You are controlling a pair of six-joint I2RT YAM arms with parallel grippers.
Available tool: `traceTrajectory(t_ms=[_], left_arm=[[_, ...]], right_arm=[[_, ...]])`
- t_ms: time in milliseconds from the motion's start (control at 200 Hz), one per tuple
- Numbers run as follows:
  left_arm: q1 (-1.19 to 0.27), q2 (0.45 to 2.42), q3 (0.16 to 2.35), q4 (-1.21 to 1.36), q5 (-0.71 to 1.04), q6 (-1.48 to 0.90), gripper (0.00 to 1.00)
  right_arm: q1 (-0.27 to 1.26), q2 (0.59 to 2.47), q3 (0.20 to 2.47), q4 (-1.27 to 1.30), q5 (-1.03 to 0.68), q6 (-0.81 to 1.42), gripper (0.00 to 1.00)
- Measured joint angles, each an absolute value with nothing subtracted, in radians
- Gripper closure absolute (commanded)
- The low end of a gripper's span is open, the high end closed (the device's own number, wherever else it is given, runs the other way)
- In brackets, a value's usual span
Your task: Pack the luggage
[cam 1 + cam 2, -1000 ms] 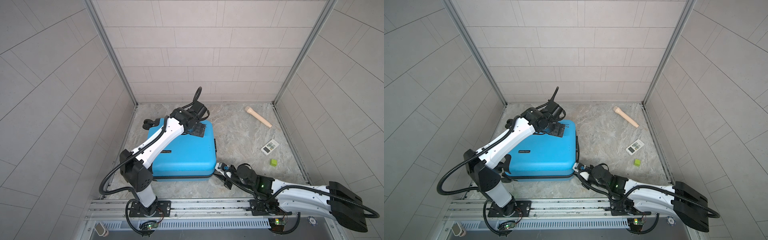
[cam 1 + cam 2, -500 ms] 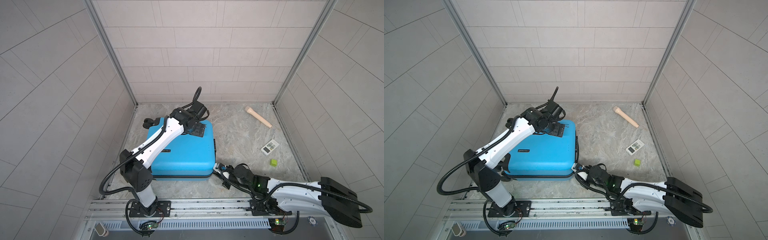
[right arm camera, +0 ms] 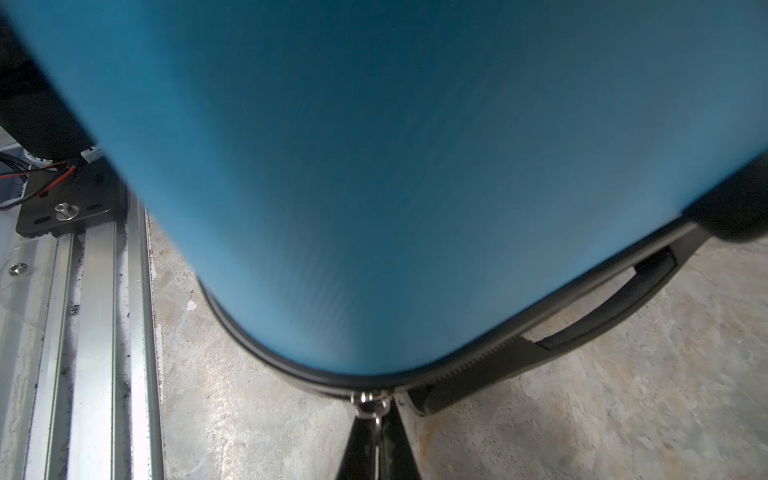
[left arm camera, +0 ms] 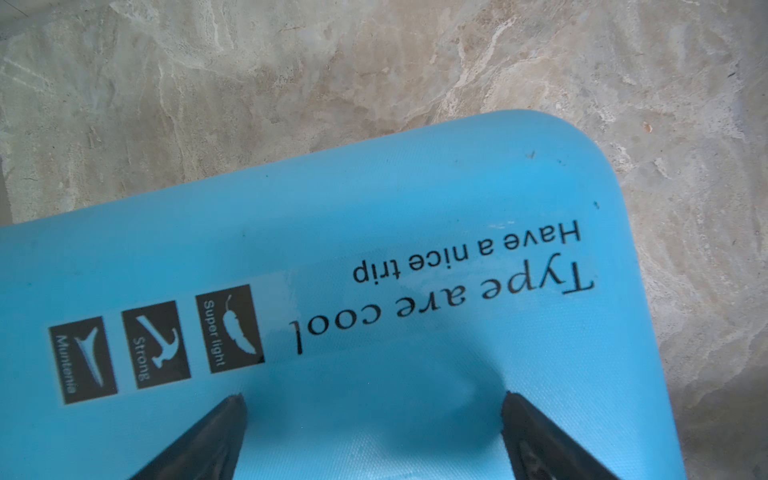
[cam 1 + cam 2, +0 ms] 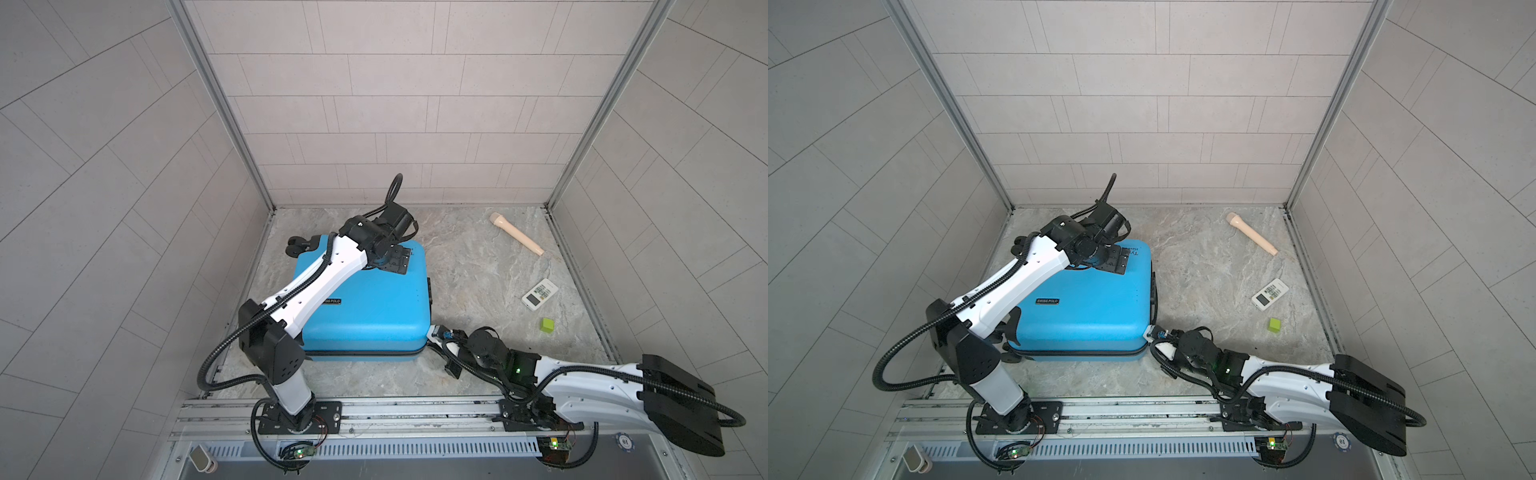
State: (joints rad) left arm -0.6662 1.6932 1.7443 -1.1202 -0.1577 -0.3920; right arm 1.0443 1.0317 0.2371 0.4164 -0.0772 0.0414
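Observation:
The luggage (image 5: 374,307) (image 5: 1092,316) is a bright-blue hard-shell suitcase lying flat and closed on the marble floor. My left gripper (image 5: 390,259) (image 5: 1113,259) rests on its lid near the far right corner. In the left wrist view this gripper (image 4: 372,405) is open, with both fingertips on the blue shell (image 4: 374,232) below the printed text. My right gripper (image 5: 433,331) (image 5: 1152,332) is low at the near right corner. In the right wrist view it (image 3: 377,419) is shut on the metal zipper pull (image 3: 370,404) at the black zipper line.
A beige microphone-shaped object (image 5: 516,233), a white remote (image 5: 540,294) and a small green cube (image 5: 547,325) lie on the floor to the right. The suitcase's black side handle (image 3: 602,316) faces right. An aluminium rail (image 5: 374,415) runs along the front; tiled walls enclose the other sides.
My right gripper has stayed at the suitcase's near right corner and closed on the zipper pull. The left arm has stayed where it was.

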Motion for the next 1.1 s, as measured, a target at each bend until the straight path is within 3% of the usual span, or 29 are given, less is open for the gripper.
traceTrajectory(t_ms=[295, 716, 886, 1101], left_arm=[[-0.666, 1.671, 1.702, -1.080, -0.165, -0.392, 0.03], [-0.666, 1.677, 1.732, -1.077, -0.216, -0.401, 0.00], [-0.665, 1.842, 2.029, -1.099, -0.236, -0.383, 0.00], [-0.664, 2.200, 2.497, -1.153, -0.196, -0.343, 0.00]], right_arm=[[1.037, 0.923, 0.246, 0.276, 0.007, 0.093, 1.00], [1.015, 1.026, 0.336, 0.233, 0.059, 0.133, 1.00], [1.014, 1.015, 0.329, 0.234, 0.053, 0.136, 1.00], [1.013, 1.019, 0.328, 0.240, 0.050, 0.141, 1.00]])
